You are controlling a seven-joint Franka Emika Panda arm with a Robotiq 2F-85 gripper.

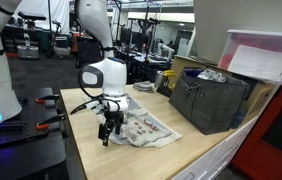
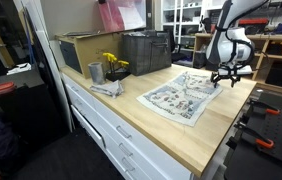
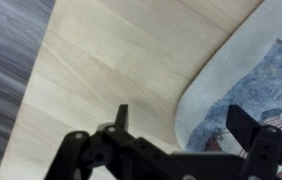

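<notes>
While the tool (image 1: 108,130) hangs wide open and empty, straddling the edge of the cloth (image 1: 146,128) lying flat on the bench (image 1: 186,152), a clean pinch probably wants a straight, gentle descent onto that hem

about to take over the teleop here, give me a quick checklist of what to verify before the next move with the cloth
1. tool open: ok, fingers spread wide in the wrist view.
2. tool empty: ok, nothing between the fingers.
3. printed cloth lying flat on the wooden counter: ok.
4. tool over the cloth's edge: ok, one finger above cloth, one above bare wood.
5. fingertips touching the cloth: cannot tell.
6. dark crate apart from the tool: ok.
</notes>
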